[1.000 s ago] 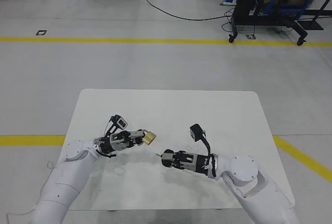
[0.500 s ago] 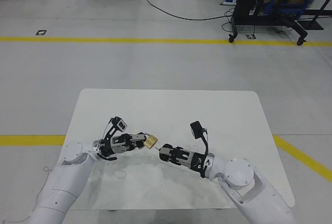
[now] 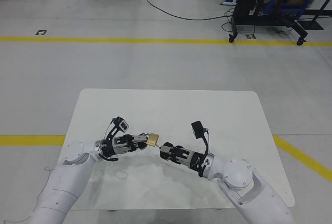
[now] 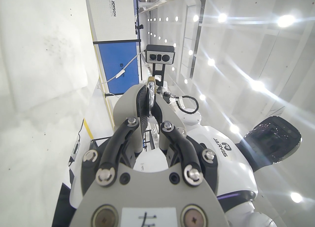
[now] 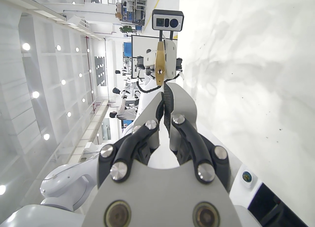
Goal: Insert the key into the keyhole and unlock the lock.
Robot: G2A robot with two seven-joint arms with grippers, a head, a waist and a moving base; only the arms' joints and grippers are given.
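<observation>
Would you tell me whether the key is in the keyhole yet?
Out: the keyhole on the brass lock shows bare ahead of the right gripper.

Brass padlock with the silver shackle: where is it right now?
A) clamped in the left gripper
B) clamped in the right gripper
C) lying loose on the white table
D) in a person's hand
A: the left gripper is shut on the brass padlock by its shackle, with its keyhole facing the right gripper.

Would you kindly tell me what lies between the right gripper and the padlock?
In the top view, only a thin sliver, seemingly the key, spans the short gap from the right gripper to the padlock.
</observation>
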